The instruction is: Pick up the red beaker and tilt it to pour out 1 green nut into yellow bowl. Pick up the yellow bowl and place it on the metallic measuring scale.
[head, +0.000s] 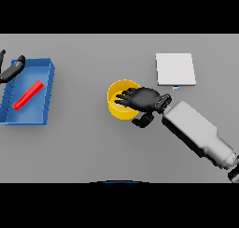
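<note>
While the right robot hand point(142, 99) hovers over the yellow bowl point(119, 102) at frame centre, fingers spread and clamped on nothing, the bowl looks light, rigid, smooth; its rim seems the best hold. Left robot hand point(12, 68) sits upper left, fingers unclear.

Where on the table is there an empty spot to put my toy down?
Bare table lies between the blue tray and the yellow bowl, and along the near edge. It is crowded where the right hand reaches over the bowl beside the scale. The left hand is at the tray's far corner.
</note>
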Motion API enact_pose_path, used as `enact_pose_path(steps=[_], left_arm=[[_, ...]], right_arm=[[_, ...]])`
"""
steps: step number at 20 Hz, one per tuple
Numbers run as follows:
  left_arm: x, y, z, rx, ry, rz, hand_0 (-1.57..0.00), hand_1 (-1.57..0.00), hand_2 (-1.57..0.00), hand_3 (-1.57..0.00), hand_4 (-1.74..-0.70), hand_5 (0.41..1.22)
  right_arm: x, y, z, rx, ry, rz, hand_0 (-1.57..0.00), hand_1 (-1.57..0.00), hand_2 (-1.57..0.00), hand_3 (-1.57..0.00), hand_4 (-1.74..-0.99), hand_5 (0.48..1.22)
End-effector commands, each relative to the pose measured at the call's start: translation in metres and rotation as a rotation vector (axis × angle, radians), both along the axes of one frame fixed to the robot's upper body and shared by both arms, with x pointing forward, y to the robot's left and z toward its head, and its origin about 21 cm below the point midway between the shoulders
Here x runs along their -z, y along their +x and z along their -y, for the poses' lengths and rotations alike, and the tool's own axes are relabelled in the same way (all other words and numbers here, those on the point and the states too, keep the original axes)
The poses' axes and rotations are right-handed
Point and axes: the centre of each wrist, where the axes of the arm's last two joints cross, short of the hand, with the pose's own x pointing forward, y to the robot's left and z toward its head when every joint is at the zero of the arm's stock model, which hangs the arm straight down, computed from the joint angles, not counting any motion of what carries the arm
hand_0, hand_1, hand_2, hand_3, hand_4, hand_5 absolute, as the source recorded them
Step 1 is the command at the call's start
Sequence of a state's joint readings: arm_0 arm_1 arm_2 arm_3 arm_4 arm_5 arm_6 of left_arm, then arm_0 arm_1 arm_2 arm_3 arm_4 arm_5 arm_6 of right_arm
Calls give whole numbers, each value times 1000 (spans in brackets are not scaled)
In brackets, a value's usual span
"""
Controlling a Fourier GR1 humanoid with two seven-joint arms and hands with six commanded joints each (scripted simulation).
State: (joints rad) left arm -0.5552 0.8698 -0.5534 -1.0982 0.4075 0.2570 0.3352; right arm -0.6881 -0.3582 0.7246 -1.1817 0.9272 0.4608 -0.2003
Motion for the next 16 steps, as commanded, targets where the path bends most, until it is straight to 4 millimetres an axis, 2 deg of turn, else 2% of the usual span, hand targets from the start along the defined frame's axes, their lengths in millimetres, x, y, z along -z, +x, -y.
enact_pose_path(steps=[1,5,7,8,9,10,12,14,15,16], left_arm=[[-2,1,-1,0,0,-2,1,1,1,1,-717,684],[-4,-3,-1,6,-4,8,1,1,1,1,-719,686],[-3,-3,-1,-1,-2,1,1,1,1,1,-713,686],[0,-1,-3,0,-6,6,1,1,1,1,-712,689],[-4,-2,-6,5,-7,12,1,1,1,1,-714,691],[-3,0,-6,6,-7,8,1,1,1,1,-716,692],[-7,0,-5,11,-6,9,1,1,1,1,-719,692],[-5,0,-3,18,-8,8,1,1,1,1,-722,696],[-4,1,-4,10,-7,7,1,1,1,1,-724,696],[-6,1,-5,10,-7,11,1,1,1,1,-725,699]], right_arm=[[-2,2,-6,-2,-10,-3,1,1,1,1,-1275,735],[1,6,-10,16,-17,-33,1,1,1,1,-1305,763],[5,5,-14,45,-18,-42,-3,-16,-19,-43,-1336,810],[2,6,-13,40,-21,-50,-110,-97,-86,-96,-1360,842],[6,5,-13,41,-27,-52,-287,-236,-176,-173,-1387,873],[6,5,-15,29,-34,-51,-544,-473,-310,-262,-1420,943],[8,6,-12,-2,-19,-64,-914,-869,-695,-456,-1512,1043],[5,7,-15,-4,-14,-63,-1150,-1121,-1010,-716,-1586,1107],[6,6,-14,-5,-4,-63,-1235,-1211,-1122,-834,-1614,1130],[5,6,-15,-12,-6,-64,-1302,-1283,-1164,-941,-1640,1148]])
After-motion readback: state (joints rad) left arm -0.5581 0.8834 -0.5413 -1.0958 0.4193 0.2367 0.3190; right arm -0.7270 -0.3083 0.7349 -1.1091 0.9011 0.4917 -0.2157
